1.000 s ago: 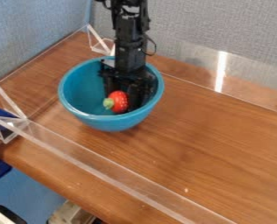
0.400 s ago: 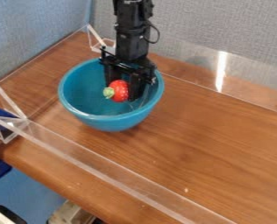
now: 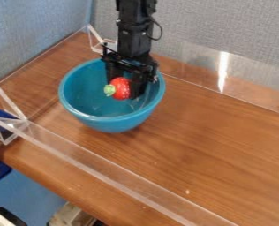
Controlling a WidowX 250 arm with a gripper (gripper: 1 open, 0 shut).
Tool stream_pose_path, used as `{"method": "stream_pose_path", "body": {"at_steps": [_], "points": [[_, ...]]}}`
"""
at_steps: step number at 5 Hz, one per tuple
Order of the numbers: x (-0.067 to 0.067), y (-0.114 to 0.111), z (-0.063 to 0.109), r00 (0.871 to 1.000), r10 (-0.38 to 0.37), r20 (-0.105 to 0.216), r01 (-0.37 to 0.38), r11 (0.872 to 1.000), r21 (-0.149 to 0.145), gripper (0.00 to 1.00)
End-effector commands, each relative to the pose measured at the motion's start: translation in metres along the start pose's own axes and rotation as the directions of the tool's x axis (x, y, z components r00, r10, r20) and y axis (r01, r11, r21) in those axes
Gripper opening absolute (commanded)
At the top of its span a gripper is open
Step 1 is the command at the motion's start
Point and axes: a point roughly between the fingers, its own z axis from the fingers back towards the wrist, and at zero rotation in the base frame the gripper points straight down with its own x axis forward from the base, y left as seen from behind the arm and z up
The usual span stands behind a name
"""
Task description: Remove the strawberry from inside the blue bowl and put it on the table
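The blue bowl [image 3: 87, 104] stands on the table [image 3: 213, 141] at the back left. Over its far side hangs my gripper [image 3: 122, 88], pointing straight down from the black arm. Its fingers are shut on the strawberry [image 3: 121, 88], a small red berry with a green top facing left. The berry is lifted off the bowl's floor and sits about level with the rim, still above the bowl's inside.
Low clear acrylic walls [image 3: 94, 163] edge the table at the front, the left and the back. A clear triangular bracket [image 3: 10, 125] stands at the left corner and another [image 3: 98, 38] behind the bowl. Brown tabletop stretches right of the bowl.
My gripper has risen with the strawberry in it, from low inside the bowl up to about rim height. The bowl has stayed in place.
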Motion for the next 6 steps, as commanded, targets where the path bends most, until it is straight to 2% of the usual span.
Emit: {"method": "stream_pose_path", "body": {"at_steps": [1, 6], "points": [[0.002, -0.003, 0.030, 0.997, -0.024, 0.078, 0.022, 0.999, 0.037, 0.00], [0.001, -0.010, 0.044, 0.993, -0.075, 0.090, 0.069, 0.995, 0.066, 0.00]]}}
